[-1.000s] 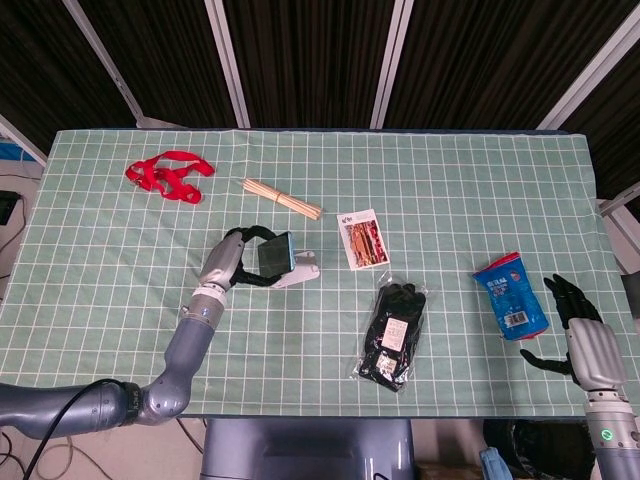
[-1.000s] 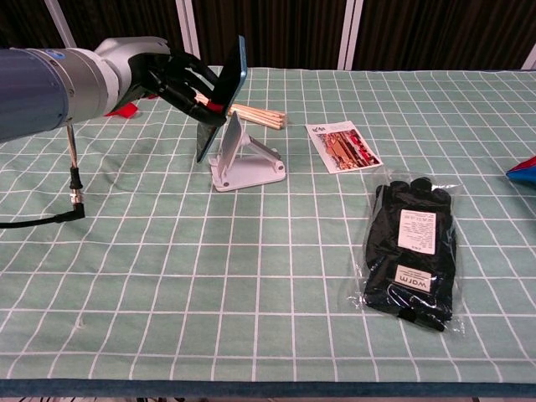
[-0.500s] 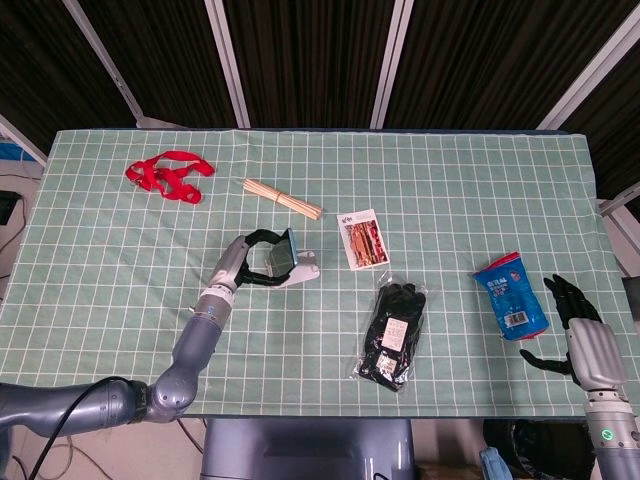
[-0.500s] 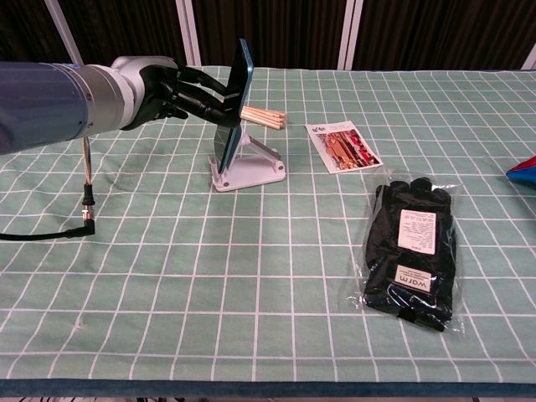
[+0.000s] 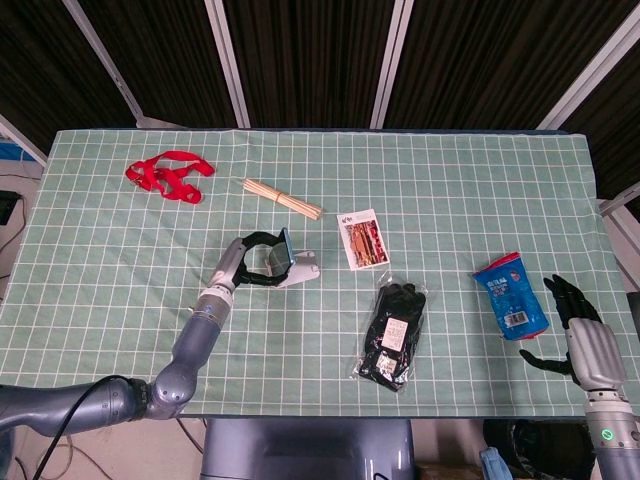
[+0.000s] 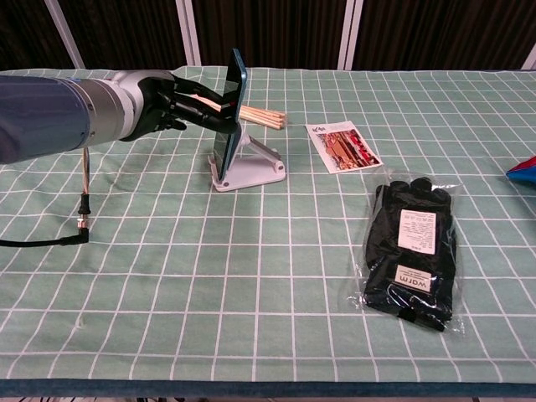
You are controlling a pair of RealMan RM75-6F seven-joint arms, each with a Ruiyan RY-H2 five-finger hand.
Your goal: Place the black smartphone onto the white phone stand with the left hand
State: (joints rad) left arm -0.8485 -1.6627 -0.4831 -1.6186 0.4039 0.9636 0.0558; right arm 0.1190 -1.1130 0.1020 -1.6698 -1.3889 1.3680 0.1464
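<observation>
Chest view: left hand is seen grasping the black smartphone, fingers wrapped around its edges from behind. The phone is held upright on edge, its lower end down at the lip of the white phone stand, its back against or just beside the stand's sloped rest. Whether full weight is already borne by the stand cannot be told from this angle.

In the head view the same grasp is confirmed: left hand closed around the smartphone, stand directly beneath and to the right.

Progress, as judged: pick-up and transport are done, seating is nearly done. Left to do: phone to be settled back onto the rest, fingers to be released, hand to be withdrawn without the phone being tipped.

Right hand is seen at the table's far right edge, fingers spread, nothing held, just beside a blue snack packet.

Elsewhere on the green checked cloth: packaged black gloves, a printed card, a bundle of wooden sticks, a red lanyard. None are in contact with the stand.
</observation>
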